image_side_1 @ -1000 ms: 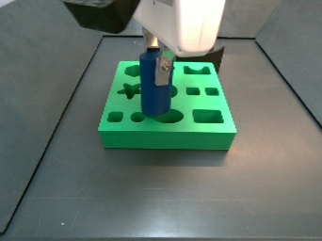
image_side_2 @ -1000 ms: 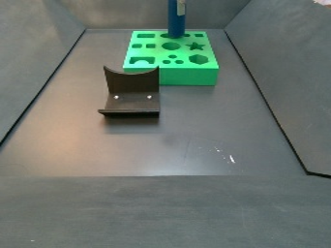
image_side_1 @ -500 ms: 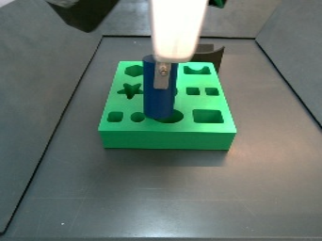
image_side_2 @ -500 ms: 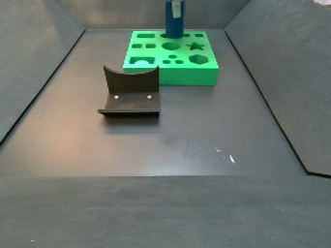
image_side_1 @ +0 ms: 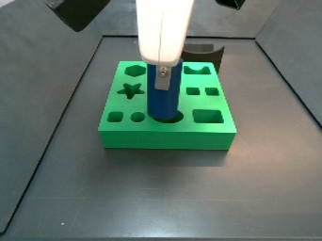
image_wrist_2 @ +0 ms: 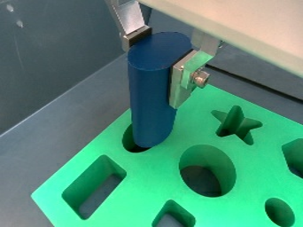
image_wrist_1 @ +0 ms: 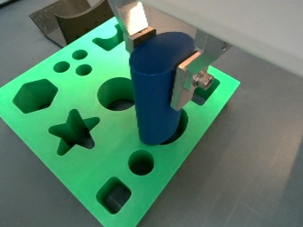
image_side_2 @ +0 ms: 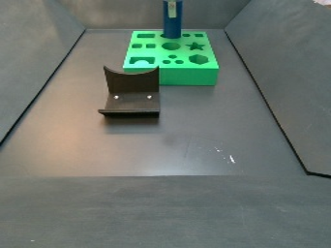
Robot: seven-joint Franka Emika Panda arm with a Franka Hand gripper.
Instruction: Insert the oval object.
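Oval object in gripper, not yet inserted.

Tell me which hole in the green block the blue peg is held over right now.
The oval hole at the green block's edge: the gripper holds the oval object upright, lower end just above it. The star, hexagon, rectangular and round holes are empty.

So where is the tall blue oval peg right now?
The tall blue oval peg stands upright, gripped by the gripper, its lower end just above a hole at the green block's edge, beside the star-shaped hole.

Lab test cell: dark walled floor; bolted fixture; gripper over green block
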